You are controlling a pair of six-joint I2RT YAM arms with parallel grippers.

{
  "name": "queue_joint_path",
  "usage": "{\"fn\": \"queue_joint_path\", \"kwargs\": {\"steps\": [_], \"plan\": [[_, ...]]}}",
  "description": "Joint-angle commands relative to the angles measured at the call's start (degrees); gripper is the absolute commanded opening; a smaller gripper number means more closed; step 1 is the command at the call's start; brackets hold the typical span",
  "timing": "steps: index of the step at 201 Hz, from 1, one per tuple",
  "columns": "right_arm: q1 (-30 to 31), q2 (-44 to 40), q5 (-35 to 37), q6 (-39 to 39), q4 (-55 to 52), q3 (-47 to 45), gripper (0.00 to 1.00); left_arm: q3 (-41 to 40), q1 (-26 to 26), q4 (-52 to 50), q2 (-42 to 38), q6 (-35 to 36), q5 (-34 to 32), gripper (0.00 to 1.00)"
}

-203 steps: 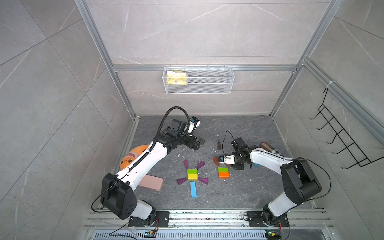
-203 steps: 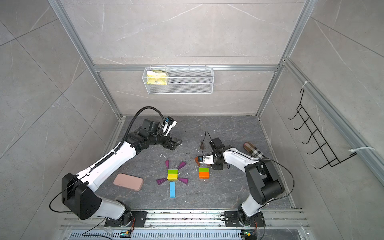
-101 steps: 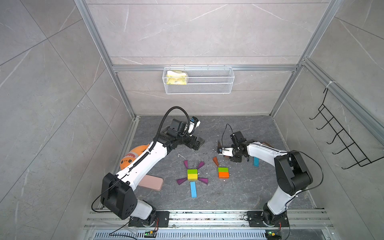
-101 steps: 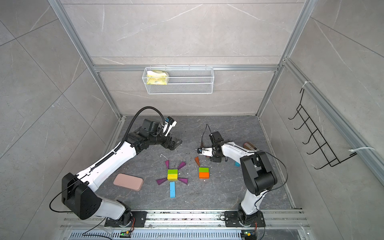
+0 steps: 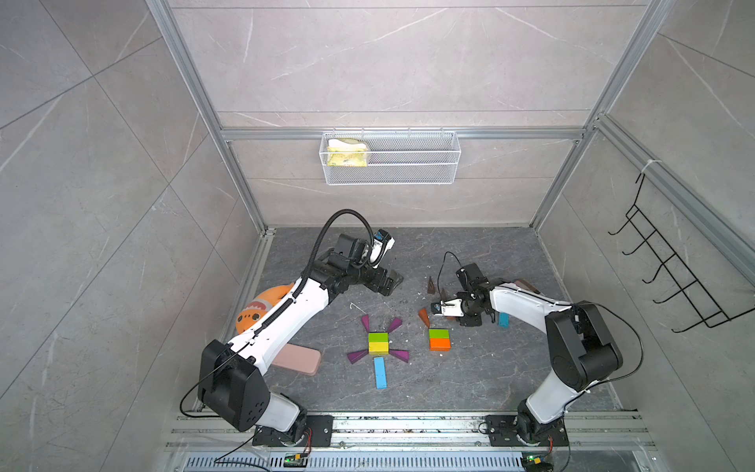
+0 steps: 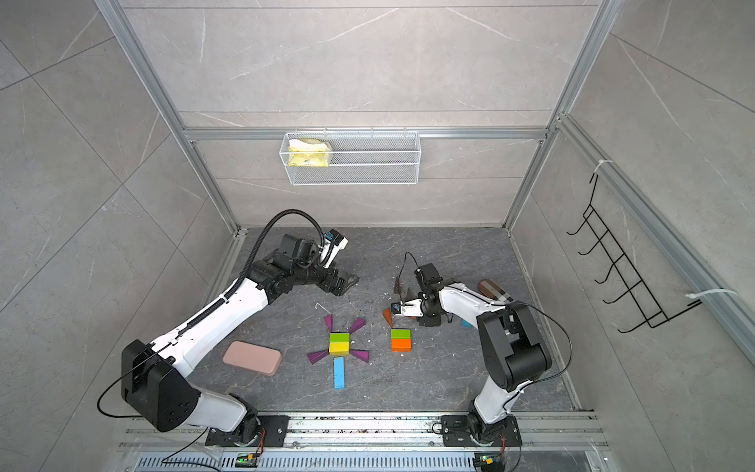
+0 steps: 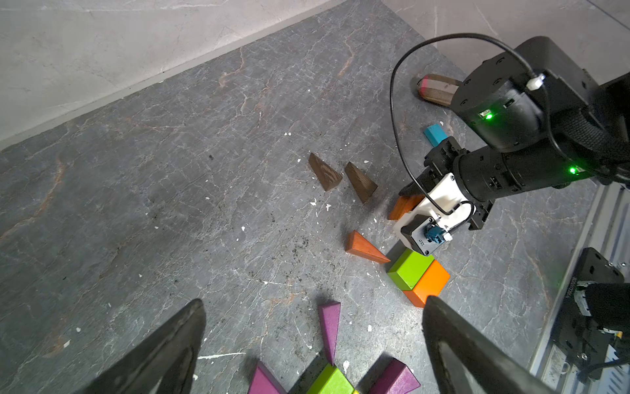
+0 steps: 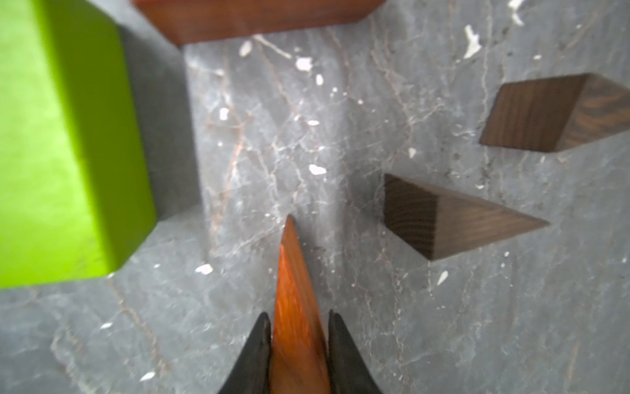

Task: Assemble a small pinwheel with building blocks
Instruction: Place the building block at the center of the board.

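Right gripper (image 8: 300,319) is clamped on the orange wedge (image 8: 295,279), just on the far side of the green-and-orange brick pair (image 5: 439,339). Left gripper (image 7: 315,303) hangs released. Lower the wedge flat, with its tip at the pair's corner and its broad end pointing outward.

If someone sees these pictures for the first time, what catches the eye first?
The colourful pinwheel in the middle of the dark floor stands out first: a green and yellow core, four purple wedges around it, a blue bar on the near side. Just beside it, the right gripper has its jaws shut on an orange wedge, close to a green and orange brick pair.
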Motion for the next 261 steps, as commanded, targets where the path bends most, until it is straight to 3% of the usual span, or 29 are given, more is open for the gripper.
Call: {"fn": "queue_joint_path", "kwargs": {"steps": [1,61,102,112,113,115,116,120,168,232,246,261], "plan": [[0.0,-1.9,-1.3,-2.9,-3.3,-1.9,0.04,0.7,0.4,1.1,-1.7,1.2,4.6,1.0],[0.7,-1.7,-0.7,-3.2,-2.3,-3.6,0.08,0.6,0.4,1.3,-1.8,1.4,5.6,1.0],[0.6,0.9,-0.1,-2.4,-0.9,-2.3,0.18,0.6,0.4,1.1,-1.4,1.6,5.7,1.0],[0.6,1.1,-0.1,-2.3,-0.5,-2.2,0.39,0.6,0.4,0.8,-1.3,1.8,5.3,1.0],[0.7,1.2,0.0,-2.3,-0.5,-2.2,0.47,0.6,0.4,0.8,-1.3,1.8,5.2,1.0],[0.7,1.1,0.0,-2.4,-0.5,-2.1,0.81,0.7,0.4,0.7,-1.3,1.9,5.1,1.0],[0.7,1.1,-0.1,-2.4,-0.5,-2.0,0.9,0.7,0.4,0.7,-1.3,1.9,5.1,1.0],[0.6,1.1,-0.1,-2.4,-0.2,-1.9,0.99,0.8,0.4,0.6,-1.3,2.0,5.0,1.0],[0.6,-3.0,0.3,-0.6,0.3,-2.4,1.0,0.9,0.4,0.5,-1.8,2.0,5.3,1.0],[0.5,-22.0,1.0,8.6,-2.9,-7.3,0.99,0.8,0.4,1.0,-2.2,1.4,6.3,1.0],[0.8,-25.8,1.9,12.6,-1.5,-8.3,1.0,0.8,0.4,1.1,-1.9,1.4,6.4,1.0],[2.0,-26.7,6.0,25.9,-2.7,-5.9,1.0,0.7,0.4,1.1,-1.9,1.5,6.4,1.0]]}}
